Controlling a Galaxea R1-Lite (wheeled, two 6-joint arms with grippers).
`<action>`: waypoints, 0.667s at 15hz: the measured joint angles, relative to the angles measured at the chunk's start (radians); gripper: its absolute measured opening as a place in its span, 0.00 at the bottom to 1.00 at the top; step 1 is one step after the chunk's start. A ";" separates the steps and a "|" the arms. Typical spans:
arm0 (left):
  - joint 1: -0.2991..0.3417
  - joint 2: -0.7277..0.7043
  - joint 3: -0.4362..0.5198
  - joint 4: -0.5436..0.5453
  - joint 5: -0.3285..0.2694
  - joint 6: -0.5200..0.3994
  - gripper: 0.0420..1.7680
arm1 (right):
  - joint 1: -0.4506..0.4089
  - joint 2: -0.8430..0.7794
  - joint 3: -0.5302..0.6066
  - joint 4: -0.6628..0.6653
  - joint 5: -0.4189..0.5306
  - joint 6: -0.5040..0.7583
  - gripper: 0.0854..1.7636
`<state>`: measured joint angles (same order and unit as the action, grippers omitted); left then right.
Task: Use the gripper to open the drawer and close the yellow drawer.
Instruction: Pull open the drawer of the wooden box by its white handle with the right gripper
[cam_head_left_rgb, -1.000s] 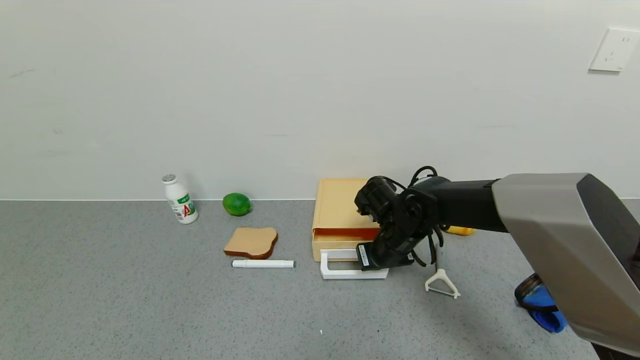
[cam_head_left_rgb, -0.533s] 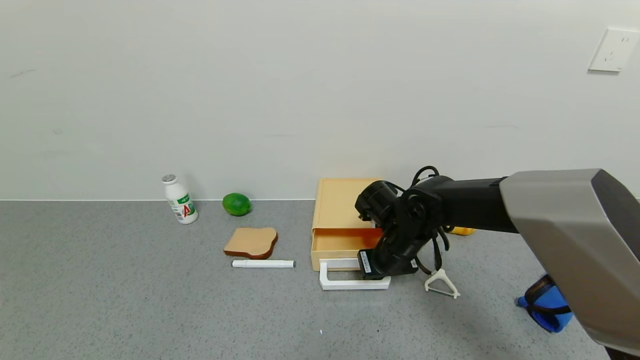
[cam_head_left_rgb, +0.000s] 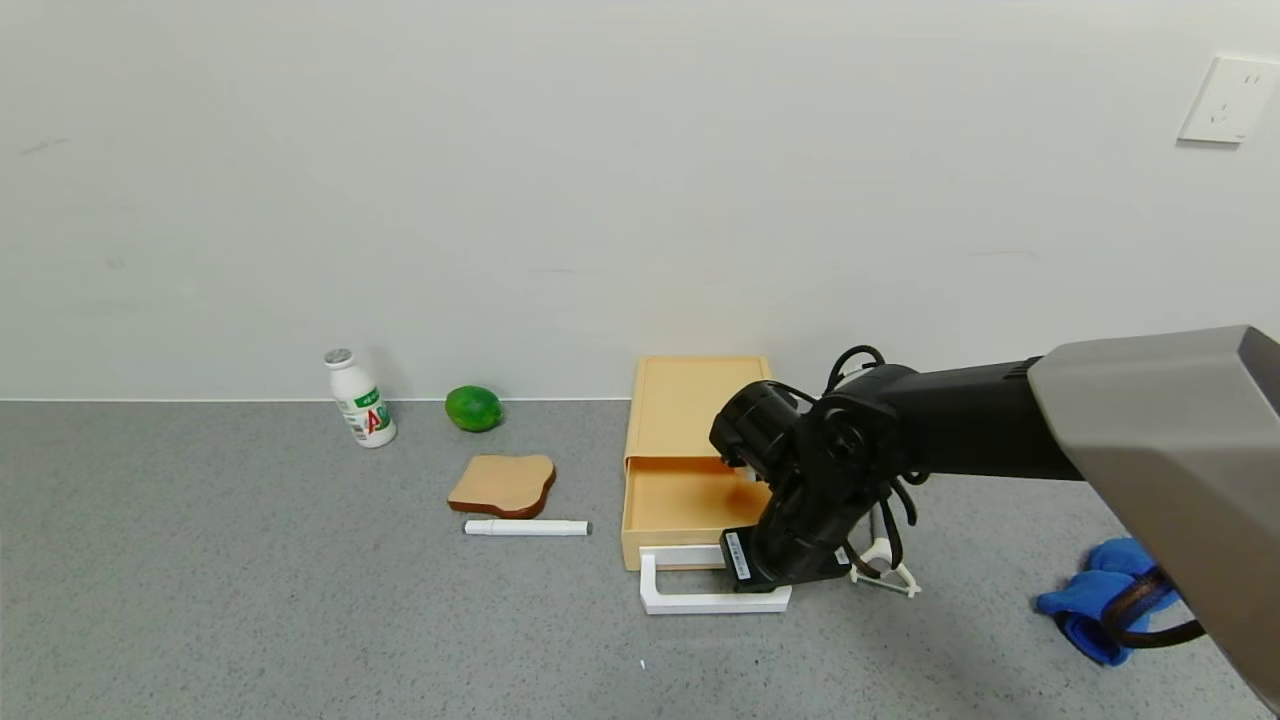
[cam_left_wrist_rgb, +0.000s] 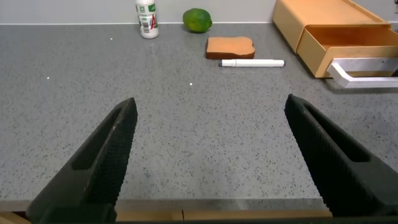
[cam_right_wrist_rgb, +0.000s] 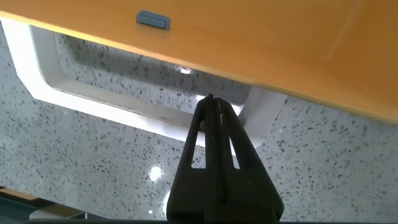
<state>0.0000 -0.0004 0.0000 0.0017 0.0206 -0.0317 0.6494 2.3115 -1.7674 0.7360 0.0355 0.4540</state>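
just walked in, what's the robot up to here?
The right pincer is hooked through the white loop handle of the yellow drawer with its fingers closed together, and the tray stands partly pulled out of its box toward the robot. The left pincer is idle, open above bare counter. A toast slice and a marker lie to the drawer's left.

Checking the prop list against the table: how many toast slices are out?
1. The toast lies flat on the table, between the lime and the pen, left of the drawer. The right arm may hide others.
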 joint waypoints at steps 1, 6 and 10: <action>0.000 0.000 0.000 0.000 0.000 0.000 0.97 | 0.002 -0.007 0.015 -0.003 0.000 0.000 0.02; 0.000 0.000 0.000 0.000 0.000 0.000 0.97 | 0.026 -0.049 0.106 -0.037 0.002 0.017 0.02; 0.000 0.000 0.000 0.000 0.000 0.000 0.97 | 0.047 -0.070 0.167 -0.066 0.005 0.041 0.02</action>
<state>0.0000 -0.0004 0.0000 0.0017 0.0206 -0.0317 0.6966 2.2417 -1.6000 0.6700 0.0409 0.4949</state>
